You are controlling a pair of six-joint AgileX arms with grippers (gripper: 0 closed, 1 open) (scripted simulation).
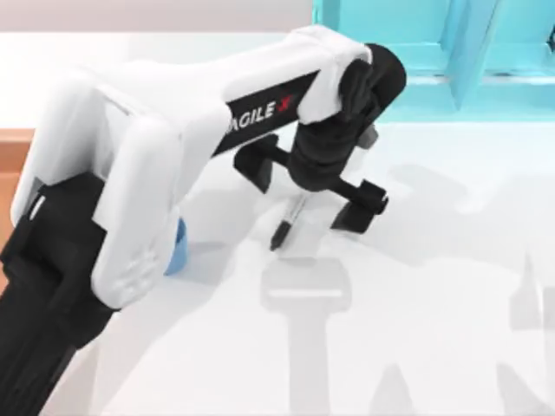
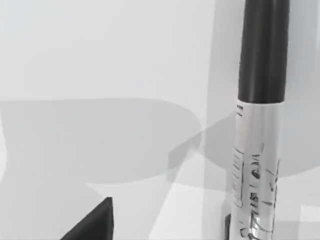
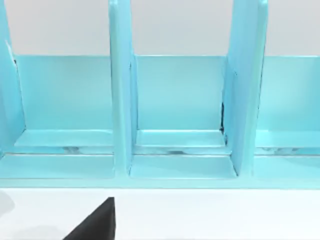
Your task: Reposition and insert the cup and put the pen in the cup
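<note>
The pen (image 1: pixel 287 220) lies on the white table, its black end toward the front and its whitish barrel running back under my left gripper (image 1: pixel 309 196). That gripper hovers just above it, open, one black finger on each side of the pen and nothing held. In the left wrist view the pen (image 2: pixel 258 125) shows a black cap and a printed pale barrel, with one fingertip (image 2: pixel 96 225) off to its side. The blue cup (image 1: pixel 178 247) stands left of the pen, mostly hidden behind my left arm.
A teal rack (image 1: pixel 434 52) with upright dividers stands at the back right of the table. My right gripper (image 3: pixel 97 224) is parked facing the rack's compartments (image 3: pixel 180 105). A wooden strip (image 1: pixel 13 152) borders the table's left edge.
</note>
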